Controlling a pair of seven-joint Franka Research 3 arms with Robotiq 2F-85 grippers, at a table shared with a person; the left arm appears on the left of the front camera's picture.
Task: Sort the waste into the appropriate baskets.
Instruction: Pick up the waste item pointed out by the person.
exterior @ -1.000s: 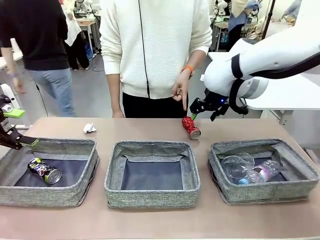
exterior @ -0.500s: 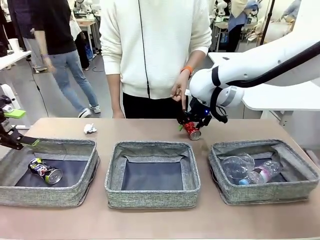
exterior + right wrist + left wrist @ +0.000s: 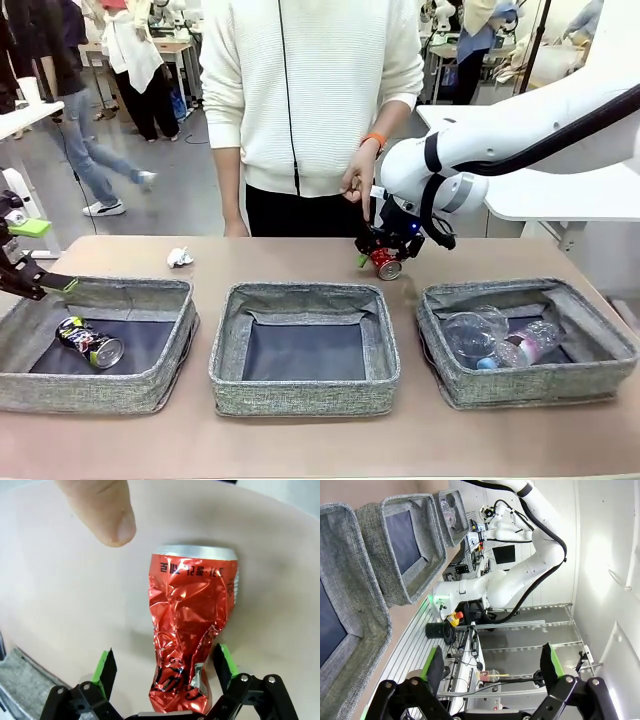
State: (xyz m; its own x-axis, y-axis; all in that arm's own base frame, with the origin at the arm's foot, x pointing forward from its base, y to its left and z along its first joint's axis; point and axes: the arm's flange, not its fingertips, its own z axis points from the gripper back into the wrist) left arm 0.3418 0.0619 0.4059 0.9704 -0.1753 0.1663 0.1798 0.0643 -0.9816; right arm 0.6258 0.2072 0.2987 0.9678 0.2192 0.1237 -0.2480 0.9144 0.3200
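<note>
Behind the gap between the middle basket [image 3: 300, 296] and the right basket [image 3: 592, 330], the crushed red can [image 3: 192, 625] is lying on the table [image 3: 300, 440]; the right gripper [image 3: 379, 258] is hanging low over it with its jaws spread, one green pad standing on each side of the can's crumpled end, neither visibly pressing it; a person's hand [image 3: 360, 183] is pointing a finger down just beside the can. At the table's left edge the left gripper [image 3: 491, 661] is hovering by the far corner of the left basket [image 3: 150, 290], jaws likewise wide apart and holding nothing; the black printed can [image 3: 90, 342] is lying in that basket; the clear plastic bottle [image 3: 527, 345] and clear plastic cup [image 3: 468, 332] are resting together in the right basket; the crumpled paper ball [image 3: 179, 257] is sitting on the table behind the left basket.
</note>
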